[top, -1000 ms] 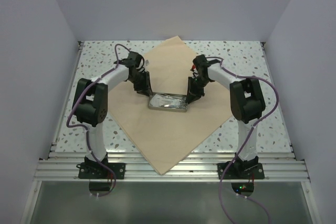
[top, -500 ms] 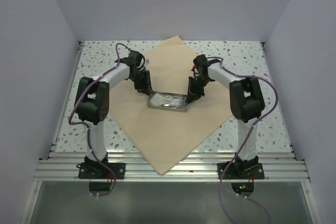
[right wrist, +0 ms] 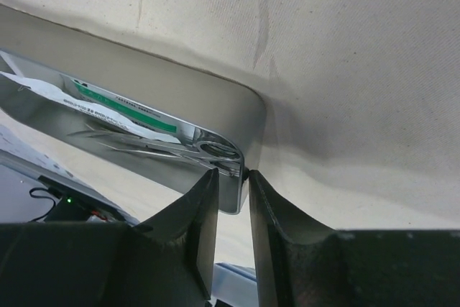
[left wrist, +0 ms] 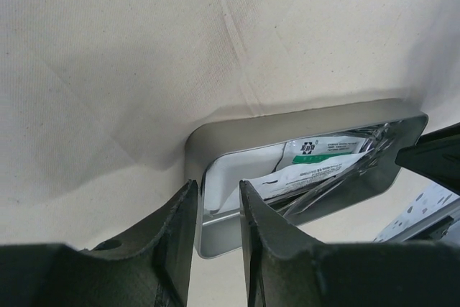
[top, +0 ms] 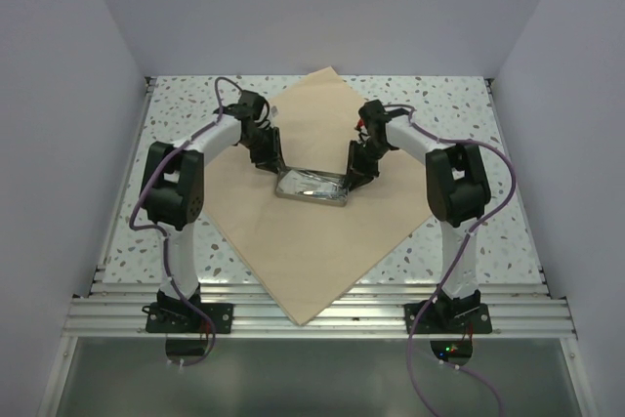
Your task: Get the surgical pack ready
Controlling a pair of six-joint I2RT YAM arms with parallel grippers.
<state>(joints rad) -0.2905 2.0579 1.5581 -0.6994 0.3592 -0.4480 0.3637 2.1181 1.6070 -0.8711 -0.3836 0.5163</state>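
1. Left gripper (left wrist: pixel 218 188) straddles one end wall of the steel tray (left wrist: pixel 302 113); I cannot tell whether it pinches.
2. Right gripper (right wrist: pixel 232 175) is clamped on the opposite end wall.
3. In the overhead view the tray sits mid-frame on the beige cloth (top: pixel 322 251).

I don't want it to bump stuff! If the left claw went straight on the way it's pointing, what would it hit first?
Most likely the steel tray: its end wall sits between the left claw's fingers. Beyond lie white packets, though depth is unclear.

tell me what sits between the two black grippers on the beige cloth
A small rectangular steel tray holding white packets, clearest in the top external view.
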